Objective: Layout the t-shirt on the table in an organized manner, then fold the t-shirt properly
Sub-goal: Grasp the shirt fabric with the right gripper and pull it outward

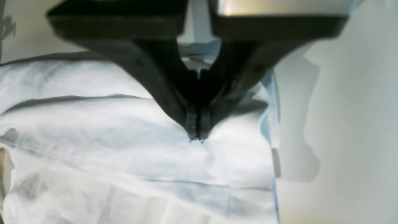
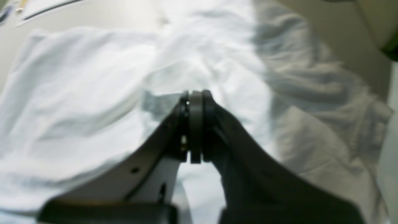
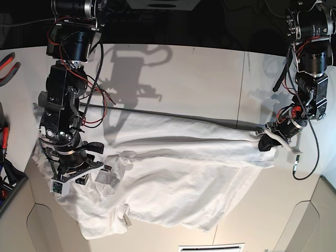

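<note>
In the left wrist view, the left gripper (image 1: pixel 196 137) has its jaws pressed together, tips down against the t-shirt (image 1: pixel 124 149). Whether a pinch of cloth sits between them cannot be told here; the tips meet the fabric near the shirt's edge, with bare table (image 1: pixel 351 124) just beside it. The cloth lies in long soft ridges, not flat.

In the right wrist view, the right gripper (image 2: pixel 196 102) is likewise closed, its tips over the white t-shirt (image 2: pixel 77 93). The picture is blurred, so a hold on cloth can be neither confirmed nor ruled out. The fabric below is heavily wrinkled, with a shaded, bunched stretch to one side.

In the base view, the t-shirt (image 3: pixel 178 178) stretches across the table (image 3: pixel 199 79) between the two arms. The left gripper (image 3: pixel 269 140), on this view's right, rests closed on one end of the shirt. The right gripper (image 3: pixel 79 170) is moving at the opposite end, above rumpled cloth; its hold is hidden. A taut upper edge runs between them, while the lower part sags in a loose, crumpled flap.

Judging from this, the layout step is under way but unfinished: the shirt is stretched lengthwise yet still creased and uneven, and no fold is made
</note>
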Controlling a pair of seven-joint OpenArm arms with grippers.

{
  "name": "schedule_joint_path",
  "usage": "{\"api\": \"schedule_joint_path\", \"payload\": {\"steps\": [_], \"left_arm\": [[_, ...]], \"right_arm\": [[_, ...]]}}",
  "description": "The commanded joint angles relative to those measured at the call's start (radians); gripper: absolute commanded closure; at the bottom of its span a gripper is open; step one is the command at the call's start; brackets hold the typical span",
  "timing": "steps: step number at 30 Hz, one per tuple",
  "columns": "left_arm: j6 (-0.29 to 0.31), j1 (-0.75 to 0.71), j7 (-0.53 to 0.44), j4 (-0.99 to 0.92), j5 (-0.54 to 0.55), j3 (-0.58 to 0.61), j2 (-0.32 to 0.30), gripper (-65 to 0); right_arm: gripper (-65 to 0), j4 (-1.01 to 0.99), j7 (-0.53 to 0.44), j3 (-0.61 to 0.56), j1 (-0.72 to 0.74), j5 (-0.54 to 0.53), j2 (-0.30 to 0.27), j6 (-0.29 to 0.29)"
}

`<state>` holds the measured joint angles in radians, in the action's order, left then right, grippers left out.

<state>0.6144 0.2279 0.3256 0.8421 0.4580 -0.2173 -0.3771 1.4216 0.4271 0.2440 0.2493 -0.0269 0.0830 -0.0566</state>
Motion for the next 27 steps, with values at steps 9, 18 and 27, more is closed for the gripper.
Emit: {"api": "schedule_joint_path", "payload": {"steps": [9,18,27], "left_arm": [[0.011,0.021,-0.014,0.015,0.018,-0.005,-0.016,0.0],[0.011,0.021,-0.014,0.015,0.018,-0.005,-0.014,0.0],[0.011,0.021,-0.014,0.015,0.018,-0.005,-0.01,0.0]], "right_arm": [[0.0,-0.406,-0.198,-0.002,0.139,-0.011,0.004,0.024],[0.0,-0.532,-0.268,-0.006,0.205,-0.026,0.042,-0.201],[0.0,-0.516,-0.268,-0.032,0.206,-0.087,0.033,-0.383]]}}
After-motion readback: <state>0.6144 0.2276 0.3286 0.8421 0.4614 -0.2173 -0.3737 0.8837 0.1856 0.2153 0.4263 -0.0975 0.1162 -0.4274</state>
